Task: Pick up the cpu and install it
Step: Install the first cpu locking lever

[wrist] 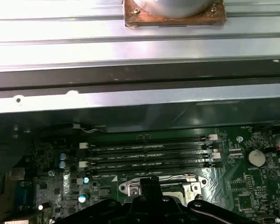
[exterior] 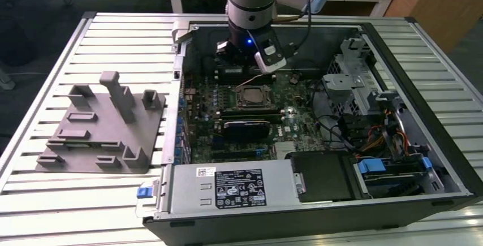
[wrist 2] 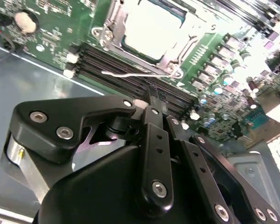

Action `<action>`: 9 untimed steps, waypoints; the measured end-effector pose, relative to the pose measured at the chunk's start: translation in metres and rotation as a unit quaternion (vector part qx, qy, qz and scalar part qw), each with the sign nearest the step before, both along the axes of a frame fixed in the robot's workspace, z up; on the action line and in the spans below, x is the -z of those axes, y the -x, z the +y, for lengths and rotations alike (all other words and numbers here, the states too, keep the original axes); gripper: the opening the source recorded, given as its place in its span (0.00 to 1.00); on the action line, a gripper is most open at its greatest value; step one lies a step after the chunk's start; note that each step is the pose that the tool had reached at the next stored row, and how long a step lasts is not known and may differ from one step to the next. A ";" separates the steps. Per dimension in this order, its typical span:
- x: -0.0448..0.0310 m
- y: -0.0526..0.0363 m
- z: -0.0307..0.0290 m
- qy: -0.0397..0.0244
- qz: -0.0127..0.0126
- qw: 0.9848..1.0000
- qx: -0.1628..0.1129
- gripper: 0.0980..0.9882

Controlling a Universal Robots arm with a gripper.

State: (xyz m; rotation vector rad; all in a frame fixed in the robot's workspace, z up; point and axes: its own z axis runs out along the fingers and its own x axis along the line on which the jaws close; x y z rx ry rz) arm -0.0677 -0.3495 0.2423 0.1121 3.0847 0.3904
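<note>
A: Where is the cpu [wrist 2: 151,29]?

B: In the second wrist view it lies flat in the motherboard socket [wrist 2: 113,19], silvery top up and framed by the metal bracket, so it looks already seated.

A: And the pincer [wrist 2: 151,100]?

B: It hangs just above the memory slots [wrist 2: 130,77] beside the socket, holding nothing. Its fingertips [wrist 2: 154,95] seem drawn together, probably because the chip has been let go.

A: The grey fixture [exterior: 102,127]?

B: On the desk [exterior: 60,201], outside the computer case [exterior: 422,161].
</note>
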 end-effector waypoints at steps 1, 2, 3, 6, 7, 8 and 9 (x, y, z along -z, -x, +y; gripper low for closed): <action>0.0000 -0.0017 0.0000 0.000 0.000 1.000 0.001 0.01; 0.0000 -0.0035 0.0000 0.001 0.000 1.000 0.002 0.01; 0.0000 -0.0051 0.0000 0.001 0.000 1.000 0.003 0.01; 0.0000 -0.0088 0.0000 0.001 0.000 1.000 0.005 0.01; 0.0000 -0.0088 -0.0001 0.002 0.000 1.000 0.005 0.01; 0.0000 -0.0088 0.0000 0.002 0.000 1.000 0.005 0.01; 0.0000 -0.0088 0.0000 0.002 0.000 1.000 0.005 0.01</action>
